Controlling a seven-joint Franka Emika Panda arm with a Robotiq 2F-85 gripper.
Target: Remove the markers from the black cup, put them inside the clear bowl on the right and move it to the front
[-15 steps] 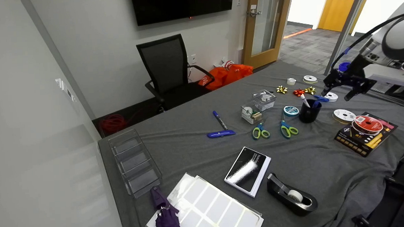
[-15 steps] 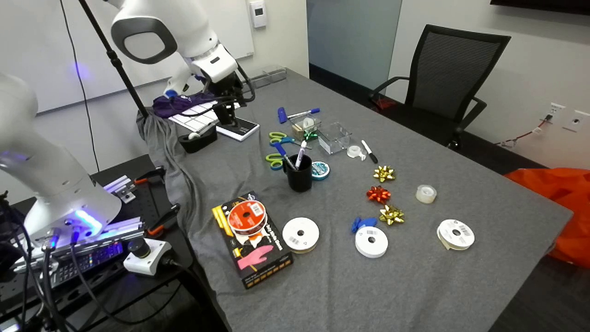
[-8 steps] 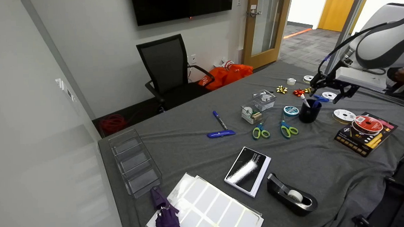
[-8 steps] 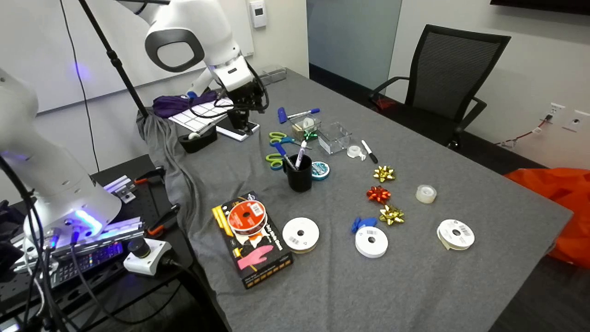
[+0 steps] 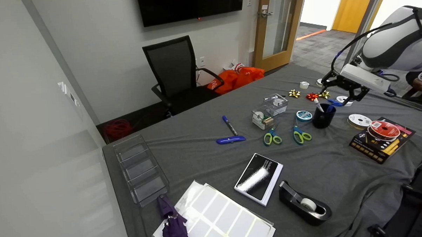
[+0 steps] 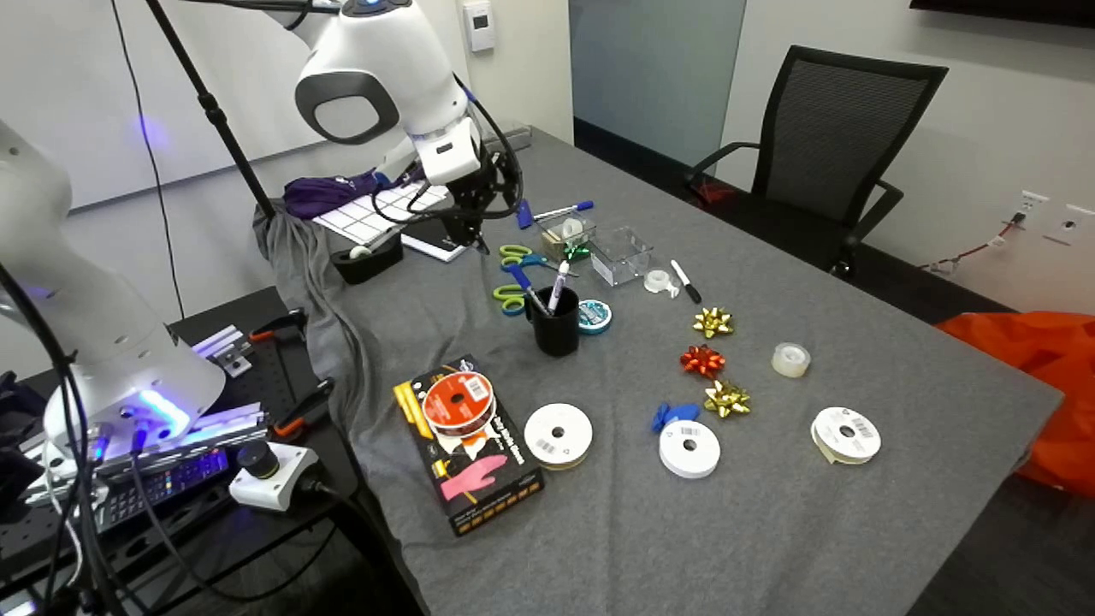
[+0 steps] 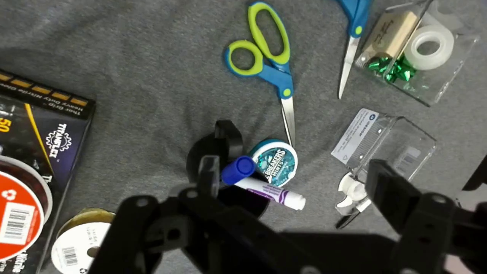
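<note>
Black cup (image 6: 557, 336): 1 | markers (image 6: 558, 289) inside: 2 | scissors (image 7: 279, 79): 2 | gripper (image 7: 294, 173): spread

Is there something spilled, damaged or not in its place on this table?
Nothing looks spilled or damaged; the black cup stands upright. Slightly odd: the red spool sits on the glove box, while white spools lie on the cloth.

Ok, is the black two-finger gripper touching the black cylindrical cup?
Apart. In an exterior view, the gripper sits clear of the black cup, with grey tablecloth showing in the gap. The wrist view only makes them overlap.
</note>
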